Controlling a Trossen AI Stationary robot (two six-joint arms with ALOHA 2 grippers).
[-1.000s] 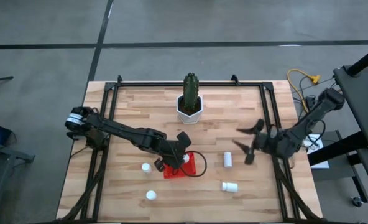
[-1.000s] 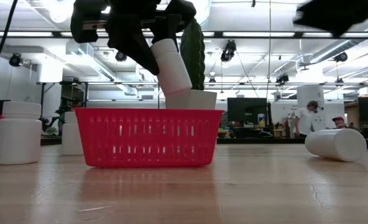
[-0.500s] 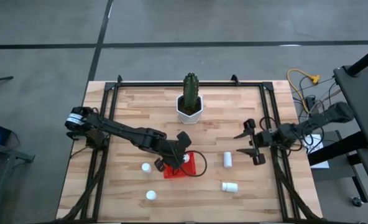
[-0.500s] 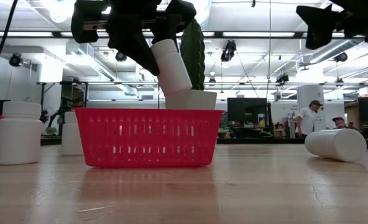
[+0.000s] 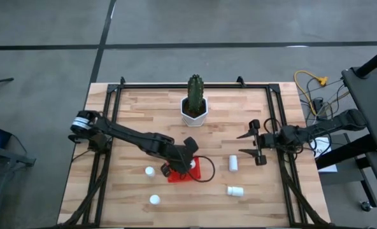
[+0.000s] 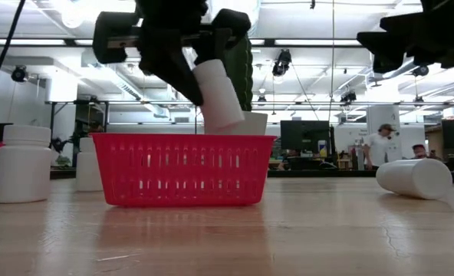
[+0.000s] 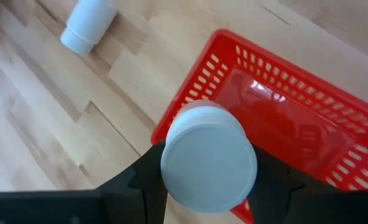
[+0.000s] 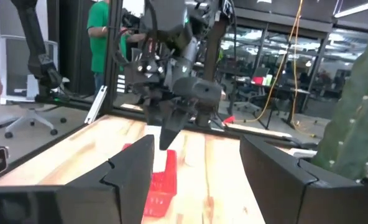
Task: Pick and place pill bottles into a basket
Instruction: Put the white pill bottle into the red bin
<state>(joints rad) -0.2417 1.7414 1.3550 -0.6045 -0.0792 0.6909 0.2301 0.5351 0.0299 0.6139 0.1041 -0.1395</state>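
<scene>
The left gripper (image 6: 200, 80), jaws clamped on a tilted pill bottle (image 6: 218, 93), held it above the red basket (image 6: 182, 167) for dropping in, while the right gripper (image 5: 251, 144) waited open-jawed over the worktop (image 5: 137, 114).

Grey floor (image 5: 48, 38) w/ dark seams; ceiling strip lights (image 6: 319, 42); office chair (image 8: 23, 118).

The wooden tabletop (image 5: 137, 108) is carrying a red basket (image 5: 203, 172), a potted cactus (image 5: 194, 105), two upright pill bottles (image 5: 150, 171) and two lying ones (image 5: 233, 163).
</scene>
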